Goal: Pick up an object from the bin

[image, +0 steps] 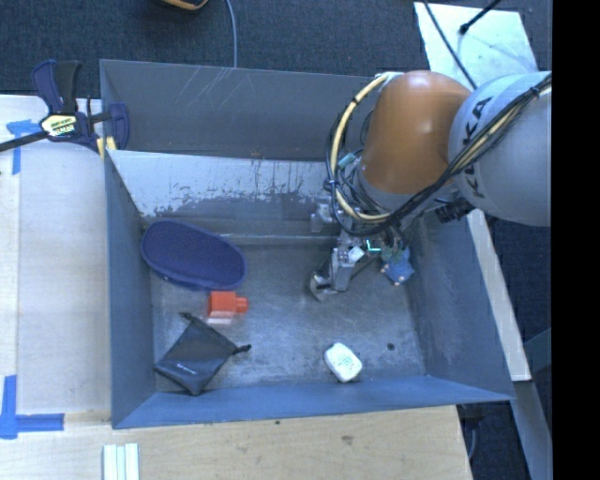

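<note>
Nearest lie a white lump (343,362) and a black pouch (195,356), behind them an orange block (225,306) and a blue oval pad (192,254), while the jaws stand low over bare bin (281,319) floor, apart from all, and whether they are clenched I cannot tell.

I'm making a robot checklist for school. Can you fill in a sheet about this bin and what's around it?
Surface: grey bin floor, scuffed.
Job's things: dark blue oval pad back left; orange block and black pouch front left; white lump front middle.
Clutter: dark blue clamp outside the bin's back left corner.
Grippers: the gripper hangs low over bare floor, apart from all four.
Cables: yellow and black cables loop round the orange wrist cover.
Surroundings: dark floor behind the bin.
</note>
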Action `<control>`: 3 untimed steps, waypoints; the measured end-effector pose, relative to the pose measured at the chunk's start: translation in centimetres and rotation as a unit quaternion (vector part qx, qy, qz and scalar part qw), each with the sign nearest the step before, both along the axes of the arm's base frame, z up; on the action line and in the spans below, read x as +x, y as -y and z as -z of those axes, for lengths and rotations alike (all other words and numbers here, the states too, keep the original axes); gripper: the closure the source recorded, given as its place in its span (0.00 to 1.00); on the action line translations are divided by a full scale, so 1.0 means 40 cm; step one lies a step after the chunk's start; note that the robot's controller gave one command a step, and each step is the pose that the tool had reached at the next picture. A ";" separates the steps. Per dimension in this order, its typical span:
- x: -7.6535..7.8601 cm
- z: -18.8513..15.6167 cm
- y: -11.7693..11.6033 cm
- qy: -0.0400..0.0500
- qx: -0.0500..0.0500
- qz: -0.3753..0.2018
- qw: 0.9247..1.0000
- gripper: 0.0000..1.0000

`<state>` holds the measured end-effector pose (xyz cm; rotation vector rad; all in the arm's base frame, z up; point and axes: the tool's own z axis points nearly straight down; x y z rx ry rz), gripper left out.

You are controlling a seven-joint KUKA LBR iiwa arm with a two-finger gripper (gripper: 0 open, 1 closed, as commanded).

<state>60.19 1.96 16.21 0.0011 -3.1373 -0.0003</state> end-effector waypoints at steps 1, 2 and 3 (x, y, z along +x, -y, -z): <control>0.037 0.159 0.134 0.003 -0.001 0.142 0.990 0.00; 0.041 0.148 0.122 0.004 0.002 0.139 0.990 1.00; -0.117 -0.136 0.169 0.003 -0.001 0.150 0.989 1.00</control>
